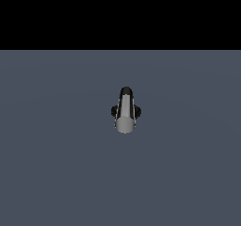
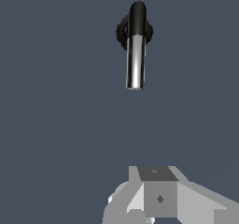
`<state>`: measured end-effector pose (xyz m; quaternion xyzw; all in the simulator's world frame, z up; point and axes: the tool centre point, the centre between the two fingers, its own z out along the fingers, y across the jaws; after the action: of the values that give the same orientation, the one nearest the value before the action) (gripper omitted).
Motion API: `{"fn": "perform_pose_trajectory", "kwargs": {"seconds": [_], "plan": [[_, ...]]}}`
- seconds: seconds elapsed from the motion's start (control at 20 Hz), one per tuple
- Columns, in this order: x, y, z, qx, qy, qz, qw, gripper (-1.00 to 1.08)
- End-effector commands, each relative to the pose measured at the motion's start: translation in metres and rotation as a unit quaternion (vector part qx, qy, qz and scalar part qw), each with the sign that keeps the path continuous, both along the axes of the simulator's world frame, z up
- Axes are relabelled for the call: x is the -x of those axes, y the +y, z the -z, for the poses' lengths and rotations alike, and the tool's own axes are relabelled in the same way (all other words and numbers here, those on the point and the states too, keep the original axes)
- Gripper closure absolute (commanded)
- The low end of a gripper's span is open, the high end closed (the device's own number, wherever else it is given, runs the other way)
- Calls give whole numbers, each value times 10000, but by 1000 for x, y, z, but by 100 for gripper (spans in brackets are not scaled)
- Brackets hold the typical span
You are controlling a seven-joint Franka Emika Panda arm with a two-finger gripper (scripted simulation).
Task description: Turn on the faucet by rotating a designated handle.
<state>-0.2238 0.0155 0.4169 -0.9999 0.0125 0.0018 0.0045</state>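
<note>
The faucet (image 1: 114,111) stands alone in the middle of the exterior view, its black base showing on both sides of the bar. The handle (image 1: 124,113) is a grey metallic bar whose flat round end faces the camera. The arm does not appear in that view. In the wrist view the handle (image 2: 135,62) runs out from the black elbow (image 2: 137,17) above the round base (image 2: 122,31). My gripper (image 2: 156,172) is well short of the bar's free end and touches nothing. Its fingers read as one block with no gap, holding nothing.
A flat grey-blue floor (image 1: 56,164) spreads around the faucet on all sides. A black band fills the area beyond its far edge. No other objects show in either view.
</note>
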Motion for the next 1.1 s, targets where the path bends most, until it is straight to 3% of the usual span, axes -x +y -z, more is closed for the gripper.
{"fn": "perform_pose_trajectory", "kwargs": {"seconds": [0.0,1.05], "plan": [[-6,4,20,2,0,44,10000,108],[-67,39,187,14,-8,385,9993,108]]}}
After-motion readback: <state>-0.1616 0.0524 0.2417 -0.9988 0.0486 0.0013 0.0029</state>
